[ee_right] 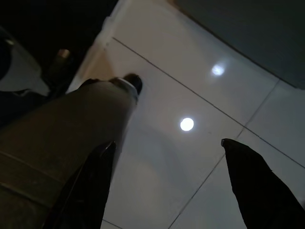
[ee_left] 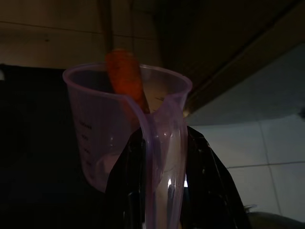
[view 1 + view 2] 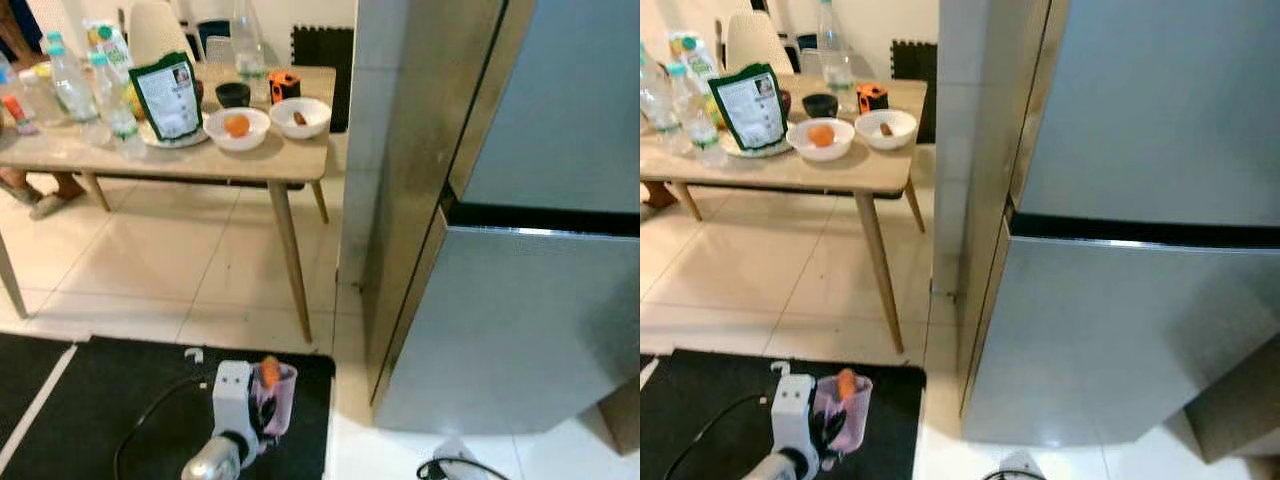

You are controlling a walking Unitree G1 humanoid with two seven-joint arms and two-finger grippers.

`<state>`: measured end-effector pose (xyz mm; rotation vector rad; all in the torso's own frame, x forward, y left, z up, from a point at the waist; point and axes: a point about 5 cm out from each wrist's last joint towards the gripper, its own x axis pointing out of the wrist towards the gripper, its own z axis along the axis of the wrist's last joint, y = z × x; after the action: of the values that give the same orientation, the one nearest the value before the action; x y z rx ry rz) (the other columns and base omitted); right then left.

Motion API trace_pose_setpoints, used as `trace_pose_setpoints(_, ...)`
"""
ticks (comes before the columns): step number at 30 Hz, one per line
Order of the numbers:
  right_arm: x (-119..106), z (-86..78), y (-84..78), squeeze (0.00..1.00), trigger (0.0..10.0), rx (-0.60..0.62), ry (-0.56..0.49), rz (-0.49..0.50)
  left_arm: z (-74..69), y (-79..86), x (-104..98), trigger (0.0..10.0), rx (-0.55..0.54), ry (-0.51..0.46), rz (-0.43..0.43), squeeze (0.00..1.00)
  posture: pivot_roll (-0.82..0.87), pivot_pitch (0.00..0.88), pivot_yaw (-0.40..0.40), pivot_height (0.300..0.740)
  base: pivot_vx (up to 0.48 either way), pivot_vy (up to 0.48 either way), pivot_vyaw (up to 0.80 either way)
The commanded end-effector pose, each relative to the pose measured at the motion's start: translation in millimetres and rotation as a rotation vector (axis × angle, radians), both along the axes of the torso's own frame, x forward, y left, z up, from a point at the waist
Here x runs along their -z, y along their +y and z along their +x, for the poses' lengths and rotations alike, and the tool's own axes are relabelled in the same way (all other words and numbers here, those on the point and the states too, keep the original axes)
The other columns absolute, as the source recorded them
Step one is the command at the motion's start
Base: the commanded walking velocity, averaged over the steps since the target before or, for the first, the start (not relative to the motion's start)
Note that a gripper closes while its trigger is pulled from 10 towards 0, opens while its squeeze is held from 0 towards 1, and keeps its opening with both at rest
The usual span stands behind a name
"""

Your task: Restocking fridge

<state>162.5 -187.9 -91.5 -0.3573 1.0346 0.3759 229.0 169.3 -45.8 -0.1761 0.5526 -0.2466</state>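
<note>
left gripper is clamped on the handle of a clear jug with a carrot upright inside, low over the black mat beside the closed fridge. right gripper hangs wide open, holding nothing.

Carrot in claw-held jug (translucent purple).

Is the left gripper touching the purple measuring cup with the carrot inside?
Touching. In the left wrist view the black fingers of the left gripper close on both sides of the handle of the purple measuring cup, which holds the carrot.
</note>
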Motion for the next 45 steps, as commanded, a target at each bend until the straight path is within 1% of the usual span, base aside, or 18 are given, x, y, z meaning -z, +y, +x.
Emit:
trace_pose_setpoints(1,4,-10.1,-4.7,0.0,10.0,0.014,0.039,-0.008,-3.3,-6.2,3,10.0,0.015,0.012,-0.006,0.0,-0.04,0.058,-0.042,0.74,0.0,-0.431,0.0)
trace_pose_setpoints(8,0,-3.4,-9.9,0.0,10.0,0.04,0.01,-0.018,-5.9,-4.0,5,10.0,-0.007,0.021,-0.003,0.0,-0.04,0.061,-0.044,0.74,0.0,-0.062,0.0)
trace_pose_setpoints(14,-14,21.4,-18.6,0.0,10.0,0.08,-0.089,0.026,-13.0,2.5,9,10.0,-0.029,0.039,0.034,0.0,-0.04,0.065,-0.045,0.74,0.0,0.0,0.0)
trace_pose_setpoints(18,-28,43.7,-8.9,0.0,10.0,0.039,-0.149,0.216,-17.0,9.4,11,10.0,-0.061,0.049,0.086,0.0,-0.05,0.064,-0.049,0.74,0.0,0.0,0.0)
trace_pose_setpoints(19,-34,50.5,-1.3,0.0,10.0,0.004,-0.154,0.326,-18.3,12.6,12,10.0,-0.078,0.054,0.108,0.0,-0.05,0.064,-0.049,0.74,0.0,0.0,0.0)
trace_pose_setpoints(20,-34,50.5,-1.3,0.0,10.0,0.004,-0.154,0.326,-18.3,12.6,12,10.0,-0.078,0.054,0.108,0.0,-0.05,0.064,-0.049,0.74,0.0,0.0,0.0)
trace_pose_setpoints(22,-50,63.7,13.4,0.0,10.0,-0.098,-0.155,0.568,-21.2,19.9,13,10.0,-0.117,0.063,0.159,0.0,-0.05,0.069,-0.049,0.74,0.0,0.0,0.0)
trace_pose_setpoints(23,-50,63.7,13.4,0.0,10.0,-0.098,-0.155,0.568,-21.2,19.9,13,10.0,-0.117,0.063,0.159,0.0,-0.05,0.069,-0.049,0.74,0.0,0.0,0.0)
trace_pose_setpoints(24,-66,74.0,20.9,0.0,10.0,-0.199,-0.166,0.748,-23.9,25.7,14,10.0,-0.148,0.069,0.201,0.0,-0.05,0.069,-0.049,0.74,0.0,0.0,0.0)
trace_pose_setpoints(29,-89,84.5,24.7,0.0,10.0,-0.336,-0.186,0.927,-25.0,29.5,14,10.0,-0.167,0.068,0.225,0.0,-0.05,0.07,-0.047,0.74,0.0,0.0,0.0)
trace_pose_setpoints(33,-130,106.5,28.5,0.0,10.0,-0.438,-0.313,1.119,-25.7,33.1,14,10.0,-0.178,0.066,0.248,0.0,-0.05,0.07,-0.047,0.74,0.0,0.0,0.0)
trace_pose_setpoints(34,-172,125.3,31.3,0.0,10.0,-0.522,-0.468,1.223,-25.8,35.7,14,10.0,-0.186,0.064,0.265,0.0,-0.05,0.07,-0.046,0.74,0.0,0.0,0.0)
trace_pose_setpoints(38,-189,131.2,32.0,0.0,10.0,-0.554,-0.526,1.254,-25.9,36.7,14,10.0,-0.188,0.063,0.276,0.0,-0.05,0.07,-0.046,0.74,0.0,0.0,0.0)
trace_pose_setpoints(39,-210,137.3,32.1,1.0,10.0,-0.604,-0.592,1.294,-25.9,37.1,14,10.0,-0.19,0.063,0.284,0.0,-0.05,0.068,-0.046,0.74,0.0,0.0,0.0)
trace_pose_setpoints(41,-210,137.3,32.1,1.0,10.0,-0.604,-0.592,1.294,-25.9,37.1,14,10.0,-0.19,0.063,0.284,0.0,-0.05,0.068,-0.046,0.74,0.0,0.0,0.0)
trace_pose_setpoints(42,-231,142.1,32.6,1.0,10.0,-0.665,-0.655,1.308,-26.0,37.3,14,10.0,-0.191,0.063,0.292,0.0,-0.05,0.068,-0.048,0.74,0.0,0.0,0.0)
trace_pose_setpoints(44,-275,149.4,39.2,1.0,10.0,-0.838,-0.798,1.177,-26.5,36.8,14,10.0,-0.193,0.064,0.297,0.0,-0.05,0.068,-0.049,0.74,0.0,0.0,0.0)
trace_pose_setpoints(45,-275,149.4,39.2,1.0,10.0,-0.838,-0.798,1.177,-26.5,36.8,14,10.0,-0.193,0.064,0.297,0.0,-0.05,0.068,-0.049,0.74,0.0,0.0,0.0)
